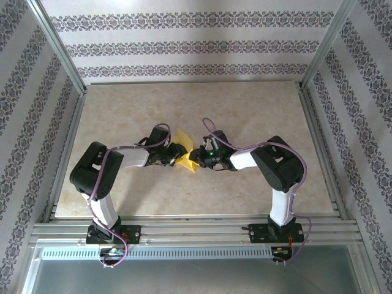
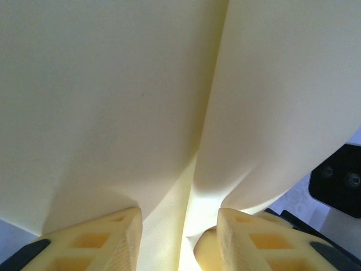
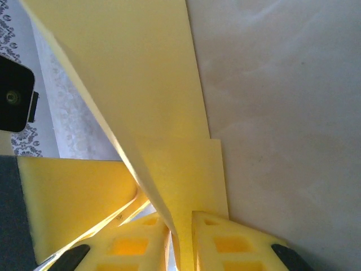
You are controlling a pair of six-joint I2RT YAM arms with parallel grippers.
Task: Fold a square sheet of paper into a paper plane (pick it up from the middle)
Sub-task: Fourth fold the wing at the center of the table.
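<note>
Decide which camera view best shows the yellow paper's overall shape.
Top external: it takes in the yellow paper nearly whole, folded outline included. The left wrist view gives a close-up of its pale crease; the right wrist view, one folded edge.

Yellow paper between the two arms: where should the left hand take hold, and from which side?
Probably the paper's centre fold, from the left, one finger each side: the fold runs between the left hand's open fingers, while the right hand's fingers are parted around the far end.

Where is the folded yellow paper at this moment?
In the top external view, the yellow paper is near the middle of the table, between the left gripper and right gripper; the right jaws are parted around its edge.
</note>
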